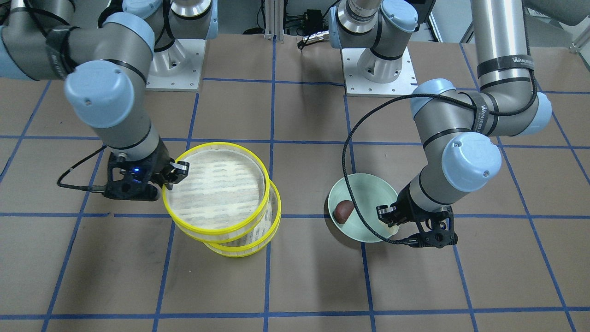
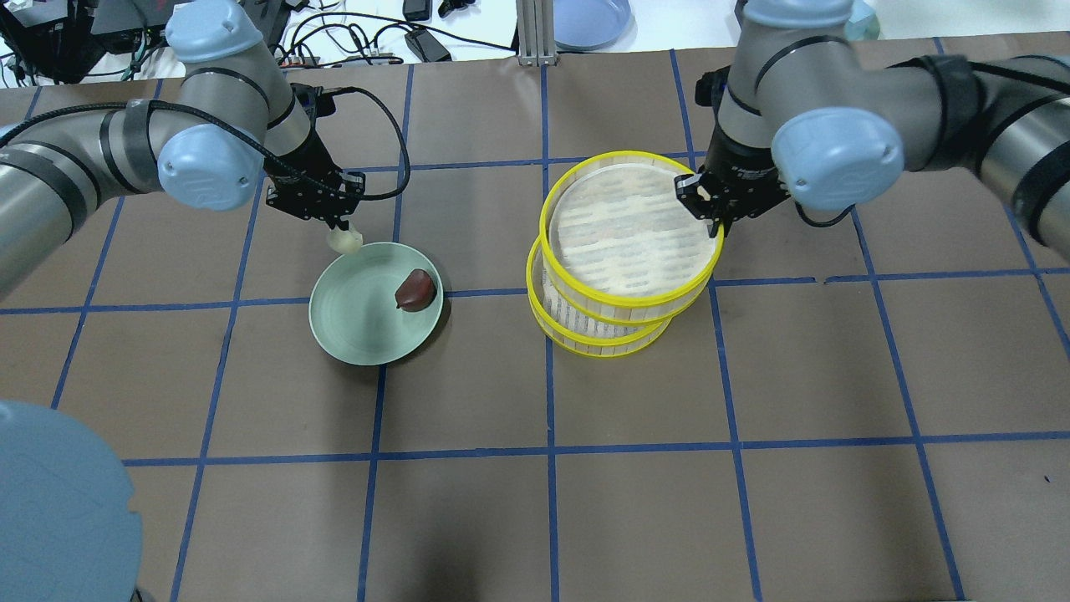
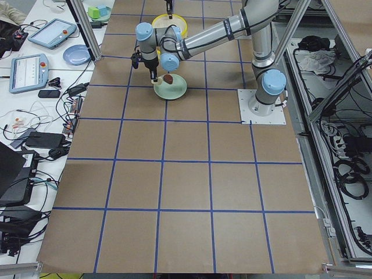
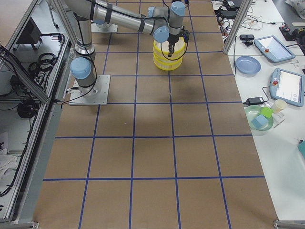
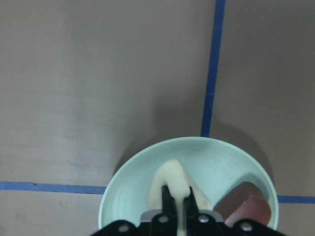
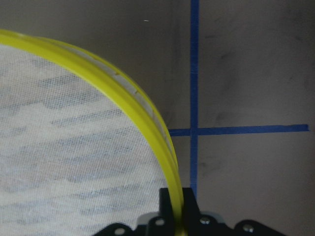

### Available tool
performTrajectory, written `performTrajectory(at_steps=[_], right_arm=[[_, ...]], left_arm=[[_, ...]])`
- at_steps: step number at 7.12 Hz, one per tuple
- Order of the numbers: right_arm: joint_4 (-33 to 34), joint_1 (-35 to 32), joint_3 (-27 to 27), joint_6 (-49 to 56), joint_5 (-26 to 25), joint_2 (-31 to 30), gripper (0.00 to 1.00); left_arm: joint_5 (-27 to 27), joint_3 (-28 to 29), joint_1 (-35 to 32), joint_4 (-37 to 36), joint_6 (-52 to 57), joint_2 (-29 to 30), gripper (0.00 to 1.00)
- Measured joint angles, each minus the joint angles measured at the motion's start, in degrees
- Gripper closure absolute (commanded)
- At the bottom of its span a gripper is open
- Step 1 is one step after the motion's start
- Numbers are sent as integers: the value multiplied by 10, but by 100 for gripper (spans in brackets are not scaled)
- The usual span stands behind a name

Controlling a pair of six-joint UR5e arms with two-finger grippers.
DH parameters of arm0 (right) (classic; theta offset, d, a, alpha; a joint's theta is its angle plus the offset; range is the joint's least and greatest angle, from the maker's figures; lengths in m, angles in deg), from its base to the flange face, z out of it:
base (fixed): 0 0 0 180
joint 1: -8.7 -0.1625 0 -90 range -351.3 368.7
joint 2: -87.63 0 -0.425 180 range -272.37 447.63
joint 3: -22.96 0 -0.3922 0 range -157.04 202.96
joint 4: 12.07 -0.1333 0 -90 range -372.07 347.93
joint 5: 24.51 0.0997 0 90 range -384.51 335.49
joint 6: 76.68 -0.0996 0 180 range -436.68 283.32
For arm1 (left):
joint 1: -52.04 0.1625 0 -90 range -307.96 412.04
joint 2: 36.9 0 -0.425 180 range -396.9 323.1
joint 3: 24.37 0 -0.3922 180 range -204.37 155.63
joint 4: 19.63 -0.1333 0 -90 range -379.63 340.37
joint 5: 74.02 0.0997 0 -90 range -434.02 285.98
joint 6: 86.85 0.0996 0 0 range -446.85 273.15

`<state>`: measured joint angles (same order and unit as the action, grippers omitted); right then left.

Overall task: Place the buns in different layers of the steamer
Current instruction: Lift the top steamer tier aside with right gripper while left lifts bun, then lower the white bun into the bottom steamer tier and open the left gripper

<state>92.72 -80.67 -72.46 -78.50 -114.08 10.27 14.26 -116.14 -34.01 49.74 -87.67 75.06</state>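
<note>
My left gripper (image 2: 343, 227) is shut on the cream-white bun (image 2: 344, 241) and holds it well above the near rim of the pale green plate (image 2: 359, 330). The wrist view shows the bun (image 5: 172, 182) pinched between the fingers. The dark reddish-brown bun (image 2: 415, 289) lies on the plate. My right gripper (image 2: 715, 224) is shut on the yellow rim of the steamer's upper layer (image 2: 635, 320). That layer is lifted off the lower layer (image 2: 602, 351) and partly hides it. Both mesh floors look bare.
The plate stands about one grid square to the left of the steamer in the overhead view. Blue tape lines cross the brown table. A blue dish (image 2: 589, 21) lies beyond the table's far edge. Tablets and cables lie on the side benches.
</note>
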Motion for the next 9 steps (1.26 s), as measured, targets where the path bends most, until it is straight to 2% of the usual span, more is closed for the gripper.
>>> performTrajectory(at_steps=[1,3,5,7,8,9], right_arm=[[-23,48,12,52,8,-3,100],[-33,119,17,162,8,8,100],[-33,138,16,191,8,16,100],[-36,140,15,192,13,19,100],[-38,140,14,191,14,19,100],[-38,140,14,190,15,19,100]], left_arm=[[0,19,-17,26,-19,-7,96],[-16,35,-84,36,-142,-6,96],[-30,39,-177,-7,-299,22,96],[-59,40,-238,-67,-414,52,93],[-71,40,-251,-85,-443,62,67],[-76,39,-256,-92,-455,68,53]])
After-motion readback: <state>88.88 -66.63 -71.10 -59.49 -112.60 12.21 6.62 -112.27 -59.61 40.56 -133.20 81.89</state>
